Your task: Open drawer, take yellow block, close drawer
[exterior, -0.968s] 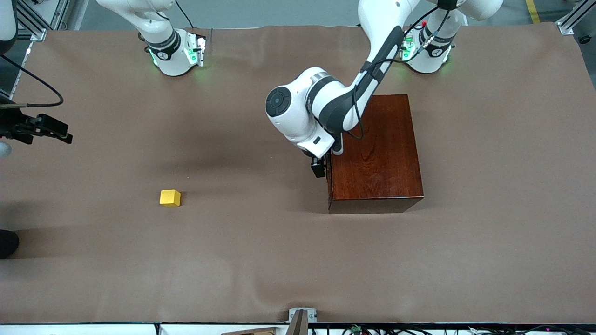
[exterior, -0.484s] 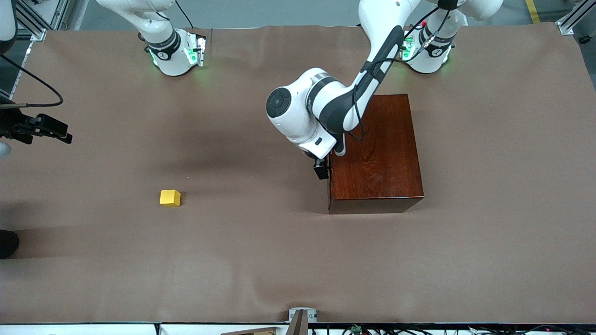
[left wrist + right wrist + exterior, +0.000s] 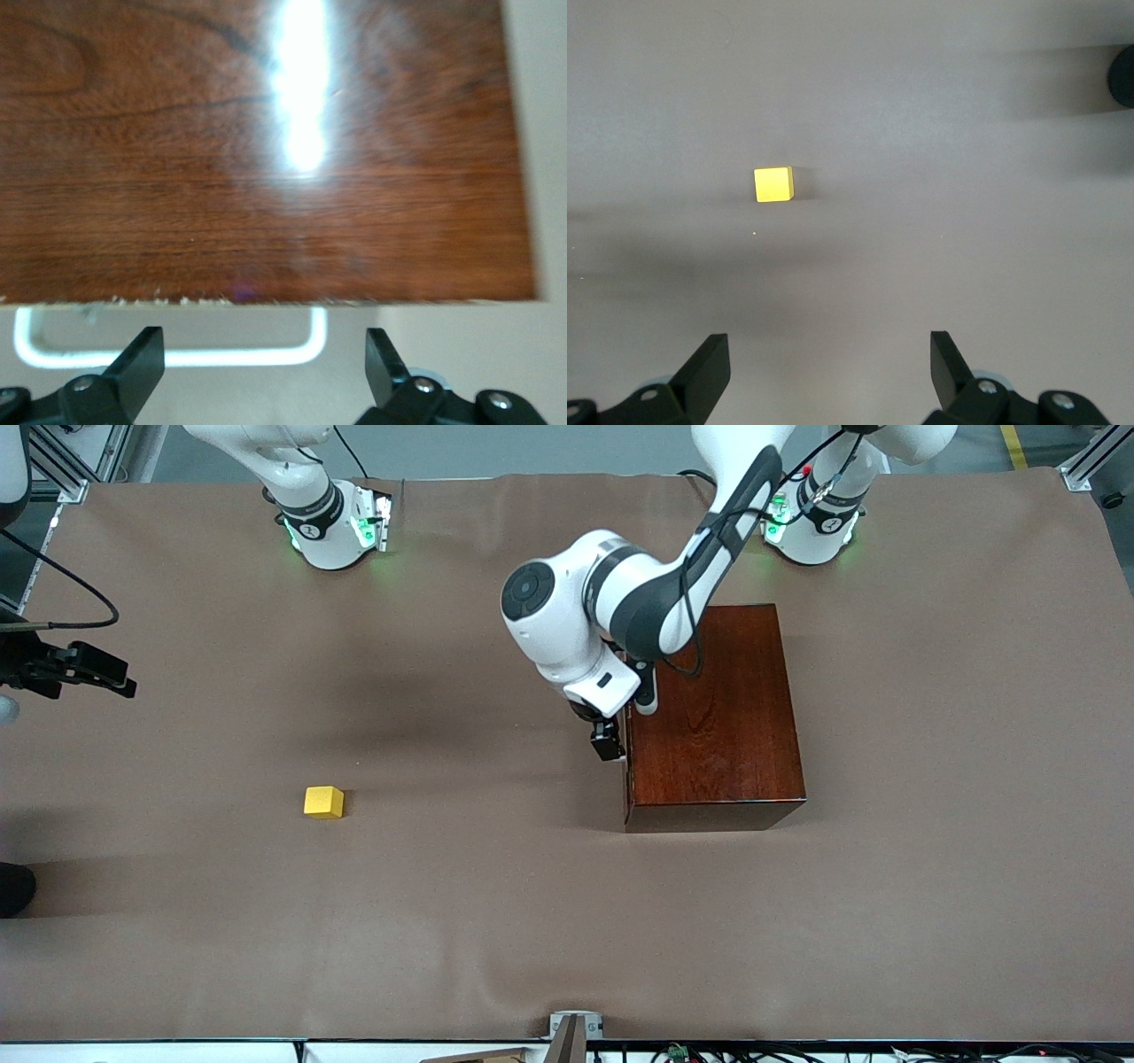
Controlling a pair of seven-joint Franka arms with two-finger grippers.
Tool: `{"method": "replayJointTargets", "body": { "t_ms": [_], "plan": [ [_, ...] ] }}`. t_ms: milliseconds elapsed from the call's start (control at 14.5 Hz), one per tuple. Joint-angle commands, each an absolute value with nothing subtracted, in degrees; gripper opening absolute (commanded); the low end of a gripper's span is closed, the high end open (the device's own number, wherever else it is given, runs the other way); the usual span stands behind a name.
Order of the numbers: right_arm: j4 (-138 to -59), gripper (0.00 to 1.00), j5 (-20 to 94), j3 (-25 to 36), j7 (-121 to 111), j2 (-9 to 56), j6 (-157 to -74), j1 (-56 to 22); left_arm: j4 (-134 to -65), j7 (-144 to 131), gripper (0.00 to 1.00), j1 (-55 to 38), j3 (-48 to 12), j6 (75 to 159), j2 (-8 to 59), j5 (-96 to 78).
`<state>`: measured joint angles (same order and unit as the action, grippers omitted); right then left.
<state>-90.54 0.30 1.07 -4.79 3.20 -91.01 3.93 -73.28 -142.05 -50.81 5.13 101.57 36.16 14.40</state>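
Note:
The dark reddish-brown wooden box (image 3: 718, 708) stands near the left arm's base. Its drawer (image 3: 626, 766) is pushed in flush, on the side facing the right arm's end of the table. My left gripper (image 3: 607, 742) (image 3: 263, 347) hangs open just in front of that face. Part of the white U-shaped handle (image 3: 177, 357) and one of its corners lie between the fingers, which do not grip it. The yellow block (image 3: 323, 802) (image 3: 772, 184) lies alone on the table toward the right arm's end. High over the table, my right gripper (image 3: 830, 354) waits open and empty.
Brown cloth (image 3: 496, 921) covers the whole table. A dark round object (image 3: 13, 887) (image 3: 1123, 75) sits at the table's edge at the right arm's end, nearer the front camera than the block. A small metal bracket (image 3: 574, 1027) sits at the near edge.
The left arm's wrist and gripper have shifted slightly toward the robots' bases along the drawer face. Box, drawer and yellow block have not moved. The right arm is still.

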Motion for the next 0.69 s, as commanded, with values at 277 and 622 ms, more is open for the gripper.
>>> {"method": "replayJointTargets", "body": {
  "t_ms": [277, 622],
  "plan": [
    [-90.0, 1.0, -0.17, 1.14, -4.83, 2.99, -90.18, 3.78, -73.39, -136.86, 1.0, -43.26, 5.45, 100.9, 26.03, 14.59],
    [-90.09, 1.0, -0.09, 1.23, -4.83, 2.99, -90.09, 3.87, -73.74, -125.1, 1.0, -31.58, 5.45, 100.99, 23.65, 11.87]
  ]
}}
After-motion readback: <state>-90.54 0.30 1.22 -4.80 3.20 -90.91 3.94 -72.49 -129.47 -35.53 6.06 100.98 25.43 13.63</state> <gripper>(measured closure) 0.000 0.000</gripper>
